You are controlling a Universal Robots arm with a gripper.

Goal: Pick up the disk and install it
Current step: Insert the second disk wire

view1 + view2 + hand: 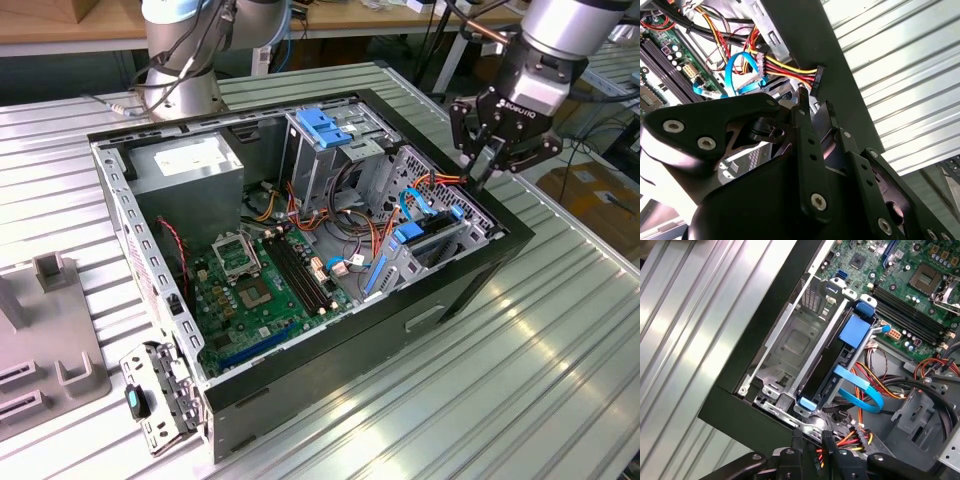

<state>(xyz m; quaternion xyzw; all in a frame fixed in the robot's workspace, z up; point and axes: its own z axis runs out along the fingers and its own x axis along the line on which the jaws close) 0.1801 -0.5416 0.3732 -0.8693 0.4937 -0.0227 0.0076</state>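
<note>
The disk [826,376] stands on edge in the drive bay by the case's side wall, its blue rail ends [806,403] showing at both ends. In the exterior view the disk [432,243] sits at the case's right side. My gripper [487,168] hangs above the case's right rim, its fingers [803,117] drawn close together. A black power connector [817,80] on red, yellow and black wires sits at the fingertips, with the wires stretched up to it. In the first wrist view my gripper [812,442] has those wires running in between its fingers.
The open black computer case [470,285] lies on a ribbed metal table. Inside are a green motherboard [262,285], a grey power supply box [190,165], a grey cage with a blue latch [325,125], a blue data cable [860,390]. A grey fixture [50,340] stands at the exterior view's left.
</note>
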